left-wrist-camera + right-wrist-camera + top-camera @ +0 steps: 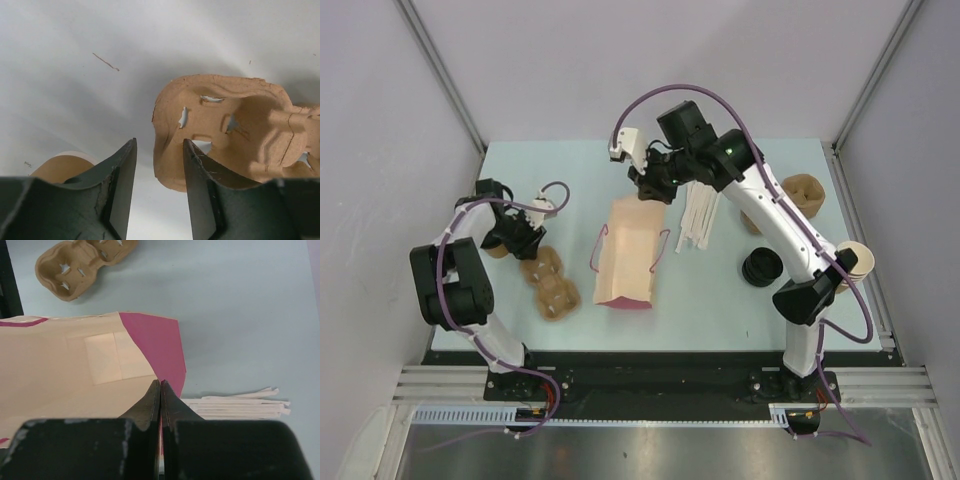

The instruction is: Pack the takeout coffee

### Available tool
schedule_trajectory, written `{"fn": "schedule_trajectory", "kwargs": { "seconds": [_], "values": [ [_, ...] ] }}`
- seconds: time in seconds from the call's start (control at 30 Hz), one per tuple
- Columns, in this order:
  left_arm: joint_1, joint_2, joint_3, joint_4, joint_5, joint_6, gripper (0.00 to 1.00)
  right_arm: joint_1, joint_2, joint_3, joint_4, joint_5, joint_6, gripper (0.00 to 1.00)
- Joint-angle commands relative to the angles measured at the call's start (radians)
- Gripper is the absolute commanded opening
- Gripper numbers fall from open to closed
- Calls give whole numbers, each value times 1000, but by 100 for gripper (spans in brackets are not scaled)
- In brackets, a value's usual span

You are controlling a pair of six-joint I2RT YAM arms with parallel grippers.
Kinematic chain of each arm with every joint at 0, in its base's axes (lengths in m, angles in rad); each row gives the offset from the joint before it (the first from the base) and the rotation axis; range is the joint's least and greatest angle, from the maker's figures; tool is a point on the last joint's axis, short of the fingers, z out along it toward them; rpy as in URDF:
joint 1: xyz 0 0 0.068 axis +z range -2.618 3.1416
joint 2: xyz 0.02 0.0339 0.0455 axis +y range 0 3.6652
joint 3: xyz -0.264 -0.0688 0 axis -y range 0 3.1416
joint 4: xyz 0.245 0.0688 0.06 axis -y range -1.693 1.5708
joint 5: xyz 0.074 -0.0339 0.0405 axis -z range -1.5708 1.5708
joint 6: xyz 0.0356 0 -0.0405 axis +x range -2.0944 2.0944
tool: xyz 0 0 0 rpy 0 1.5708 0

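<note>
Takeout coffee: my best read is the brown cup near the table's left edge, half hidden under my left arm. No black lid shows on it in any view, so the ID is unconfirmed.
Left claw: jaws partway apart, clamped on nothing. In the wrist view the carrier rim sits in the gap, close against one finger.
Risk, cup: it stands just outside the other finger. Any sideways drift from me could knock it over or shove it toward the left edge.
Risk, carrier: it's light pulp. A pinch on one rim wall would probably drag or tip it rather than lift it square.
Risk, paper bag: it's held up by my right claw, mouth open. I doubt a cup goes in without the bag crumpling or sliding.
Right claw: fingers pressed together on the bag's far edge, with a pink sliver showing between them. A hard pull could tear the paper or sweep the straws just beside it.
Risk, mix-up: black lids and lidless cup stacks sit toward the right edge, so a wrong pick is easy.
Coffee vs left claw: just beside it on the side toward the left edge, not between the jaws. Can't tell whether they touch.
Coffee vs right claw: well apart, with the carrier and bag between.
</note>
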Motion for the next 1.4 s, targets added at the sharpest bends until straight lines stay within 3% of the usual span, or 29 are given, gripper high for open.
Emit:
{"fn": "schedule_trajectory", "kwargs": {
  "seconds": [0.0,0.6,0.67,0.8,0.9,1.07,1.17,1.37],
  "values": [
    [-7,12,-7,14,20,42,45,7,-84,-16,-18,-22,16,0],
    [-7,-15,6,-53,102,35,7,8,-187,-86,-73,-66,32,0],
    [-8,-17,4,-52,99,33,8,8,-196,-88,-85,-72,35,0],
    [-8,8,12,-41,86,7,26,8,-224,-85,-116,-85,42,0],
    [-10,20,21,-39,91,-14,33,8,-233,-96,-125,-88,47,0],
    [-13,28,18,-41,99,-24,35,7,-236,-137,-122,-92,44,0],
    [-11,15,6,-32,109,-25,29,2,-212,-139,-110,-86,48,0],
    [-19,9,18,-76,125,-22,6,-15,-172,-155,-95,-66,50,0]
  ]
}}
